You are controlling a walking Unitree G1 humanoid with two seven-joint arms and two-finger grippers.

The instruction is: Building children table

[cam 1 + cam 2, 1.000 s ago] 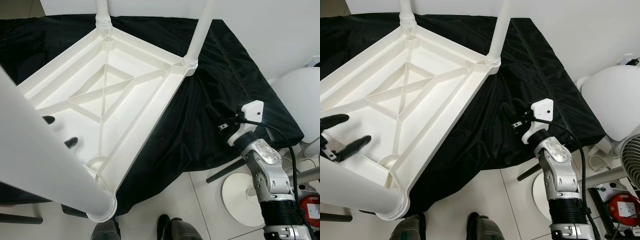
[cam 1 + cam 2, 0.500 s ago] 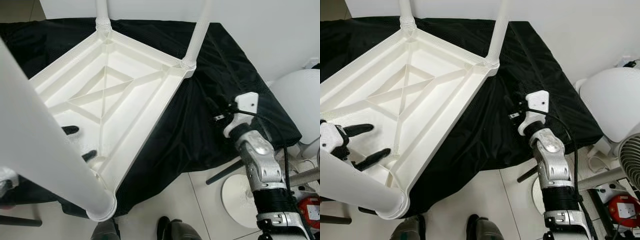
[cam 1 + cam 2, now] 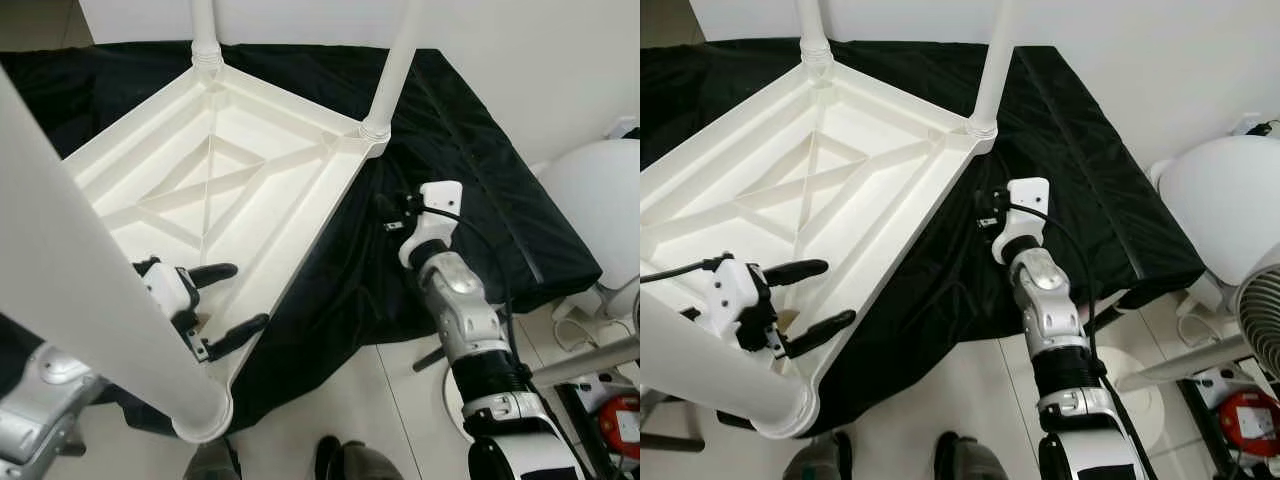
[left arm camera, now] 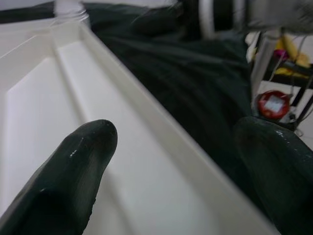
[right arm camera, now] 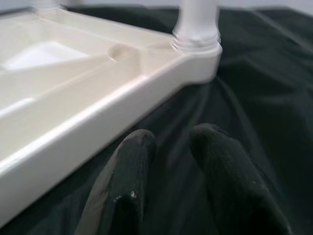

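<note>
A black cloth (image 3: 470,170) covers a raised surface and drapes down toward a pale tiled floor (image 3: 340,400). On the cloth lies a white plastic children's table (image 3: 215,185), upside down, so its ribbed underside with a diagonal cross brace faces up. Three white legs stand fitted in its corners: one at the far corner (image 3: 205,30), one at the right corner (image 3: 395,65), and one very close to the camera (image 3: 90,300), rising from the near corner socket.

To the right, beyond the cloth, sits a rounded white object (image 3: 600,200), with a white disc base (image 3: 1130,390) on the floor below it and a small red item (image 3: 1240,410) nearby.

The left gripper (image 3: 228,300) reaches over the table's near edge beside the close leg. Its two black fingers (image 4: 73,171) are spread wide, one over the inside of the tabletop, the other outside the rim above the cloth, holding nothing.

The right gripper (image 5: 171,147) hovers low over the black cloth just beside the table's right edge, pointing toward the right corner leg. Its fingers are close together with a narrow gap and grip nothing.

The toes of dark shoes (image 3: 350,460) show at the bottom edge.
</note>
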